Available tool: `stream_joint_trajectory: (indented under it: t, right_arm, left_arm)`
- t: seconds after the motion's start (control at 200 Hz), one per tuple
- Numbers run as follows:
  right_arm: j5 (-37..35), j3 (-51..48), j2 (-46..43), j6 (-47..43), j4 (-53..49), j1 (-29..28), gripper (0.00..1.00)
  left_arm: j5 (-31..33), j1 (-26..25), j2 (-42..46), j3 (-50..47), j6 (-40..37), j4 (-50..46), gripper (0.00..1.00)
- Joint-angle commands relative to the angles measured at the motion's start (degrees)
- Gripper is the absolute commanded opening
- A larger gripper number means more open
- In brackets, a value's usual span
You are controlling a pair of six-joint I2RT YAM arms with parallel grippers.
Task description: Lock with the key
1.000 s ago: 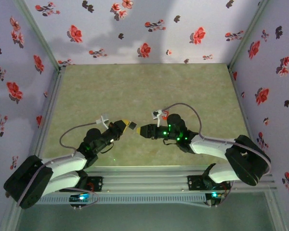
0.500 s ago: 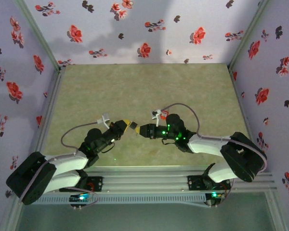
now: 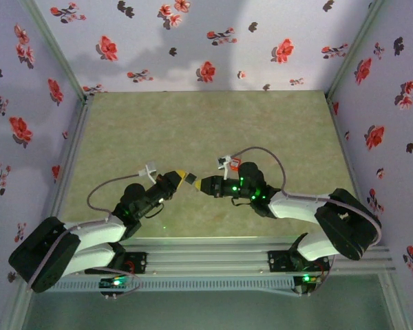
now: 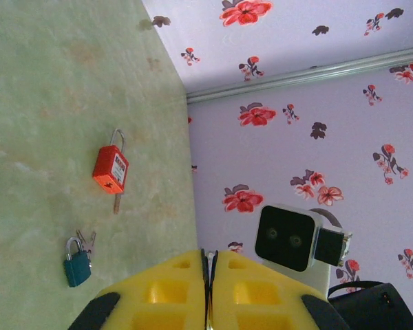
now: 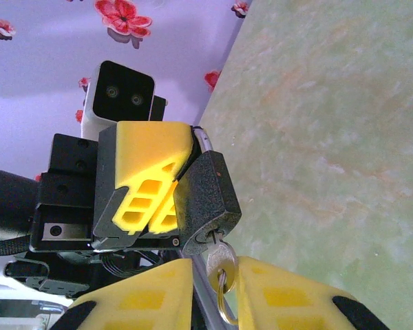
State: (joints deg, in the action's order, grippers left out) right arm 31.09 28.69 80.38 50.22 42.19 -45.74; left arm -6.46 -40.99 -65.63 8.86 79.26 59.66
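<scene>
A black padlock (image 5: pixel 205 196) hangs in the air by its shackle, with my left gripper (image 3: pixel 181 176) shut on that shackle. In the left wrist view the yellow fingers (image 4: pixel 172 289) press together on a thin strip of metal. A silver key (image 5: pixel 221 260) on a ring sits in the padlock's keyhole. My right gripper (image 5: pixel 215 275) faces the lock from the right, one finger on each side of the key head. Its right finger touches the key and a narrow gap shows at its left finger. In the top view the padlock (image 3: pixel 191 179) sits between the left gripper and the right gripper (image 3: pixel 205 184).
A red padlock (image 4: pixel 111 170) with a key in it lies on the green table (image 4: pixel 48 103). A small teal padlock (image 4: pixel 76 265) with keys lies close to it. Flowered walls (image 3: pixel 193 41) enclose the table on three sides.
My right gripper has edged left toward the padlock and its fingers have drawn in around the key. The left arm has kept the padlock still.
</scene>
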Motion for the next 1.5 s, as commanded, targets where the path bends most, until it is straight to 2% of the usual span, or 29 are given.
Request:
stream_joint_trajectory:
  t: [0.0, 0.51, 0.81, 0.88, 1.495]
  right_arm:
    - [-0.22, -0.03, 0.12, 1.09, 4.58, 0.37, 0.21]
    - [0.26, -0.39, 1.52, 3.22, 8.69, 0.44, 0.13]
    - [0.38, -0.63, 1.45, 3.81, 9.58, 0.34, 0.04]
    - [0.38, -0.65, 1.46, 3.75, 9.56, 0.36, 0.00]
    - [0.10, -1.35, 0.92, 4.56, 9.62, 0.38, 0.00]
  left_arm:
    - [-0.92, -0.89, 0.69, 1.25, 0.42, 2.96, 0.00]
    - [-0.75, -1.28, 0.17, 1.52, 0.14, 3.30, 0.00]
    - [-0.48, -1.63, -0.29, 1.65, -0.07, 3.88, 0.00]
    - [-0.40, -1.64, -0.24, 1.51, -0.07, 3.96, 0.00]
    - [3.20, -1.92, 1.15, 0.26, -0.43, 3.78, 0.00]
